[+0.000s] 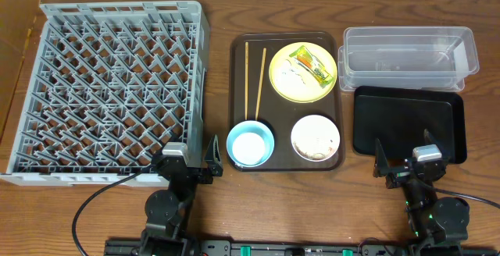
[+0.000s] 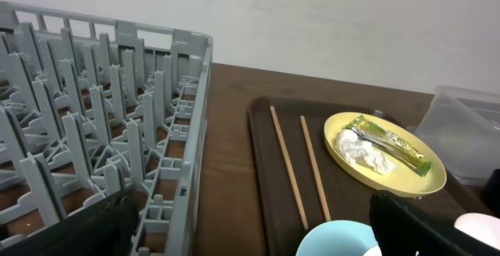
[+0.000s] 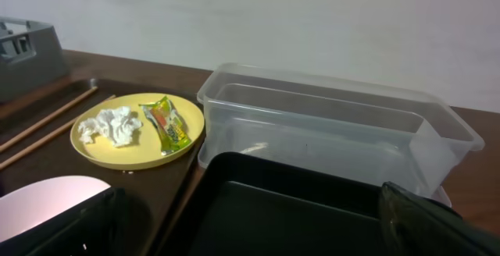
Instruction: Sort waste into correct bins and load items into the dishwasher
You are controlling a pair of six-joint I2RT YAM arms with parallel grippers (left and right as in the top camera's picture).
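Note:
The grey dish rack (image 1: pixel 117 10) fills the left. On a dark-brown serving tray (image 1: pixel 277 115) lie two chopsticks (image 1: pixel 254 80), a yellow plate (image 1: pixel 301 90) with a crumpled tissue (image 1: pixel 291 72) and snack wrapper (image 1: pixel 317 67), a light-blue bowl (image 1: pixel 250 144), and a white bowl (image 1: pixel 298 135) with food scraps (image 1: pixel 316 143). The clear tub (image 1: pixel 406 31) and black tray (image 1: pixel 406 119) are at the right. My left gripper (image 1: pixel 193 160) is open and empty near the blue bowl (image 2: pixel 336 240). My right gripper (image 1: pixel 402 161) is open and empty over the black tray's (image 3: pixel 289 209) near edge.
The table's front edge is just behind both grippers. A wall runs along the far side. The rack's right wall (image 2: pixel 191 131) stands close to the left gripper (image 2: pixel 250 236). The tub (image 3: pixel 336 123) stands behind the black tray, beyond the right gripper (image 3: pixel 250 236).

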